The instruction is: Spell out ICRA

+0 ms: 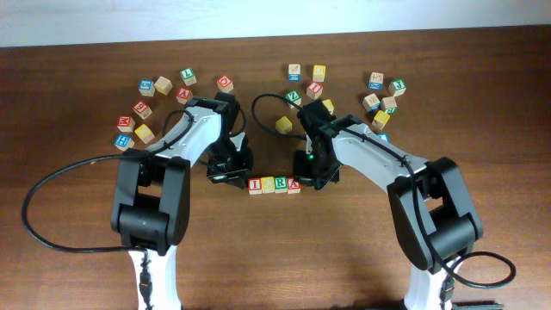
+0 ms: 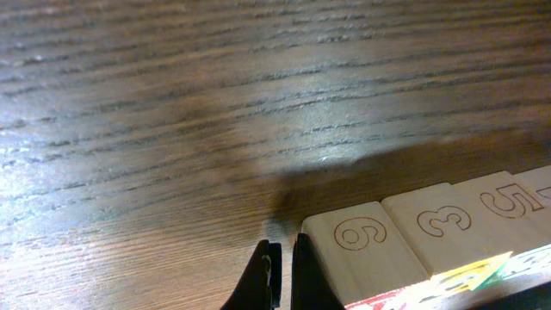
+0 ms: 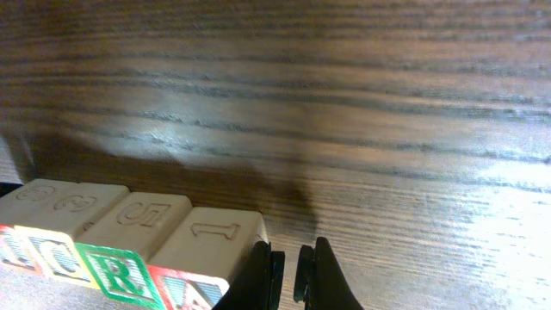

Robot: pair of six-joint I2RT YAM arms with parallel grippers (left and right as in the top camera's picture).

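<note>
Four cubes stand side by side in a row at the table's middle: the red I (image 1: 256, 185), yellow C (image 1: 268, 185), green R (image 1: 281, 184) and red A (image 1: 294, 183). My left gripper (image 1: 231, 176) is shut and empty, right against the row's left end. In the left wrist view its fingertips (image 2: 282, 258) sit beside the I cube (image 2: 362, 245), which shows a carved 6 on top. My right gripper (image 1: 317, 178) is shut on nothing at the row's right end. The right wrist view has its fingertips (image 3: 288, 263) against the A cube (image 3: 215, 237), with the R face (image 3: 112, 271) beside it.
Loose letter cubes lie scattered at the back left (image 1: 142, 110) and the back right (image 1: 383, 99), with a few more behind the middle (image 1: 306, 82). A yellow cube (image 1: 284, 125) lies just behind the right arm. Black cables loop off both arms.
</note>
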